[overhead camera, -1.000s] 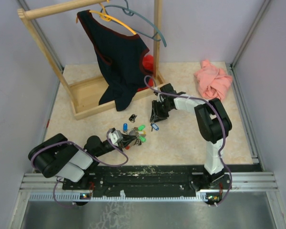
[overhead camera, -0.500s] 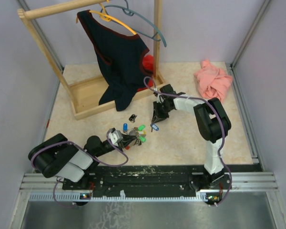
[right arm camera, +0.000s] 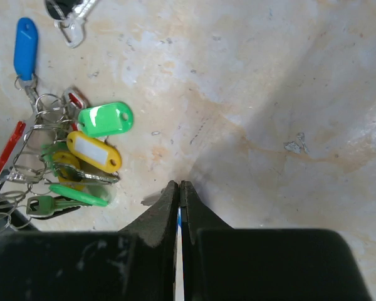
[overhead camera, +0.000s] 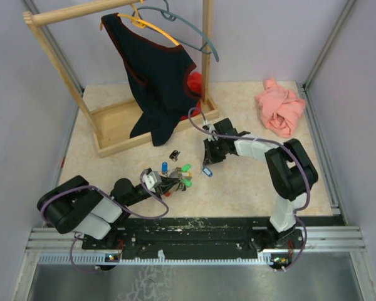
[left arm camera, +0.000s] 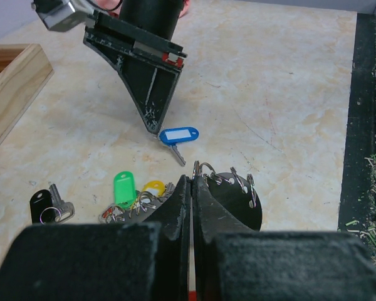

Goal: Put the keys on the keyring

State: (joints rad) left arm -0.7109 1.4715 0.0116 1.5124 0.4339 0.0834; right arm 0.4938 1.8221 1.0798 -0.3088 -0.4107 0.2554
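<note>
- Silvery bunch of wire keyrings with green and yellow tags [left arm camera: 229,182], nearest, is clamped at the tips of the left fingers [left arm camera: 183,188], likely to steady it for threading.
- Just beyond that bunch, the right fingers [left arm camera: 151,113] pinch the blue-tagged silver key [left arm camera: 178,135] by its tag edge, down at the beige tabletop [left arm camera: 276,75].

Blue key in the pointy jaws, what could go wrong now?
The jaws of the right gripper pinch the blue key only at its very end, so it may slip or twist when lifted. The keyring in the left gripper is crowded with tags, so threading could snag.
</note>
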